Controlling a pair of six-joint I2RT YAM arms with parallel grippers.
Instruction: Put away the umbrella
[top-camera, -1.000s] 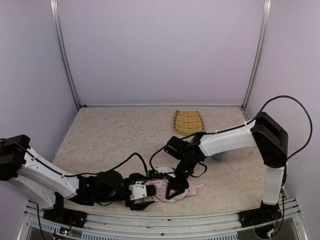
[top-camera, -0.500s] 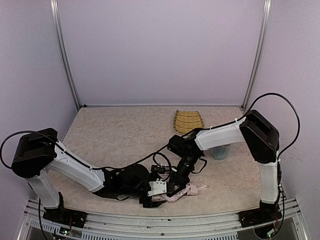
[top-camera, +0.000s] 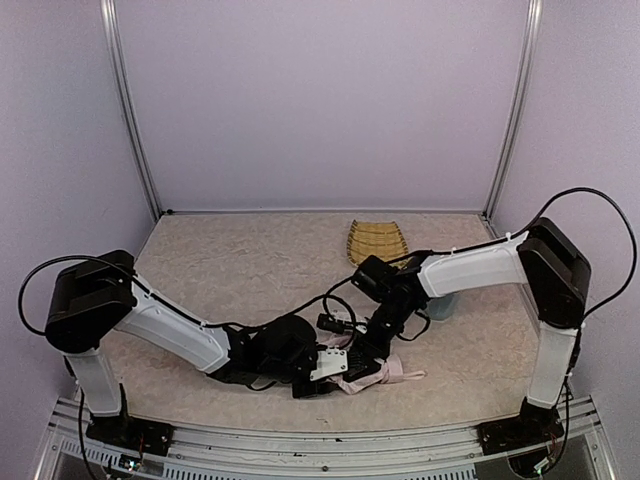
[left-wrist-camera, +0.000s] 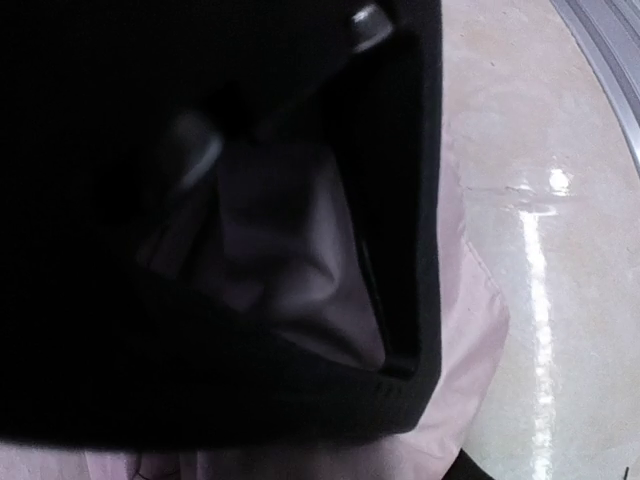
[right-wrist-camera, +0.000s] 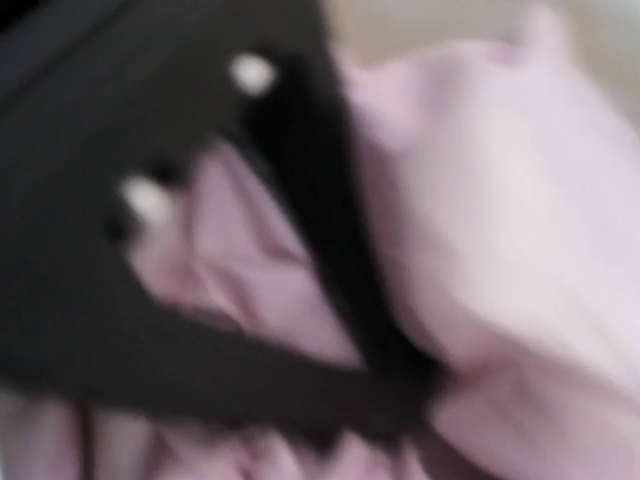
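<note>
One pink umbrella (top-camera: 378, 378) lies bunched up on the desk (top-camera: 220, 270), well in front of the one yellow tray (top-camera: 377, 243). There are two arms. The left hand (top-camera: 325, 365) is in front of the tray too, a bit more to the left, and it touches the umbrella. The right hand (top-camera: 368, 345) is at the umbrella, just over the pink cloth. Both wrist views show pink cloth against dark fingers (left-wrist-camera: 415, 200). The left hand is pinching the umbrella, but I cannot tell if the right hand is spread or pinching.
</note>
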